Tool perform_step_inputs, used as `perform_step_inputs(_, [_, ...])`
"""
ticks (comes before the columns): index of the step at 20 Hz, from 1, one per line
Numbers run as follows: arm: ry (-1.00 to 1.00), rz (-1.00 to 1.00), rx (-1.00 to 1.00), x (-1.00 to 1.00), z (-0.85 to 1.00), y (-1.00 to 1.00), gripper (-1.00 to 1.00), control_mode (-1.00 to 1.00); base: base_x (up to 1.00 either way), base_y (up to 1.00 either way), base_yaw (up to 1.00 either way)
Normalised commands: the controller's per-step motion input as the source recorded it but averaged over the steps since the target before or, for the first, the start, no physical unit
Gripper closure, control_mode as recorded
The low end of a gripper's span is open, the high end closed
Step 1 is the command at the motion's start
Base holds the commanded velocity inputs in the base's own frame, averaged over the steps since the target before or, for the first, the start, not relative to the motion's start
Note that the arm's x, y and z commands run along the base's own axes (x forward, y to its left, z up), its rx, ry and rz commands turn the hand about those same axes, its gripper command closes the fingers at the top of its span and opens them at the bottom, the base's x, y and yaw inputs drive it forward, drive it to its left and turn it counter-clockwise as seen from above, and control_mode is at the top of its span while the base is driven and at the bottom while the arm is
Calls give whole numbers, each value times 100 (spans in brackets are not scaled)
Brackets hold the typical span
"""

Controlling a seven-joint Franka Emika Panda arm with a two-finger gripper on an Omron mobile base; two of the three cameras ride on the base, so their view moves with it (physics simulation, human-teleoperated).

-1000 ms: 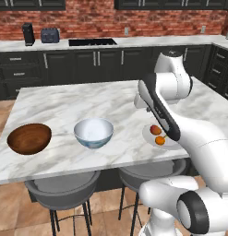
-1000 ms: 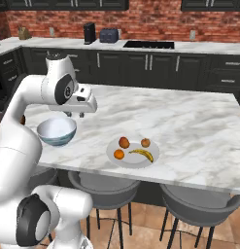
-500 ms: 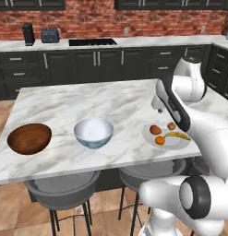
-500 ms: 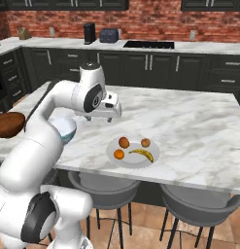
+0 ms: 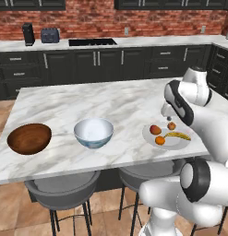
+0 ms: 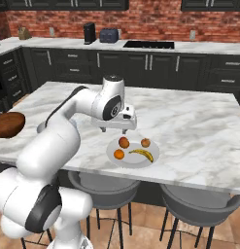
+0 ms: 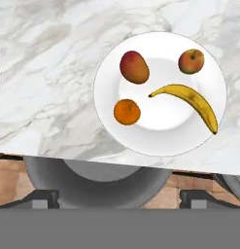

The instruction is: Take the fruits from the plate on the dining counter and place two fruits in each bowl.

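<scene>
Big white marble dining counter (image 5: 64, 110) takes up most of the scene, w/ grey stools (image 5: 62, 186) tucked under its near edge and dark cabinets + brick wall behind. On the back counter there's a black coffee machine (image 5: 27, 33) and a toaster (image 5: 50, 34).

Arm is reaching over the counter, and the gripper (image 6: 115, 129) hangs above the plate, not touching anything. Fingers (image 6: 104, 129) point down; can't tell how far apart they are from these angles, and nothing is between them afaict.

Dark wood bowl (image 5: 29, 138) sits near the counter's left end, white-blue bowl (image 5: 93, 132) just to the right of it, well apart from the plate. Both look empty.

Plate (image 7: 209, 68) is on the counter near the front edge, over a stool. All 4 fruits on it: banana (image 7: 192, 101) curving across the middle/right, reddish mango-looking one (image 7: 134, 67) at upper left in the hand view, small apple/peach (image 7: 191, 61) at upper right, orange (image 7: 127, 112) at lower left. None of them touch each other, tho the banana's tip comes close to the mango.
</scene>
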Motion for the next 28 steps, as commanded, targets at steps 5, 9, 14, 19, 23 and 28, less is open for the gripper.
perform_step_inputs(5, [13, -1, 0, 14, -73, 4, -100, -100, 0, 0, 0])
perform_step_inputs(9, [8, 0, 6, 42, -75, 0, -100, -100, 0, 0, 0])
perform_step_inputs(14, [10, 0, 3, 47, -62, 0, -100, -100, 0, 0, 0])
perform_step_inputs(19, [0, 0, 0, 31, -43, 0, -100, -100, 0, 0, 0])
perform_step_inputs(23, [4, 0, 1, 31, -33, 0, -100, -100, 0, 0, 0])
perform_step_inputs(28, [8, 0, 3, 24, -35, -4, -100, -100, 0, 0, 0])
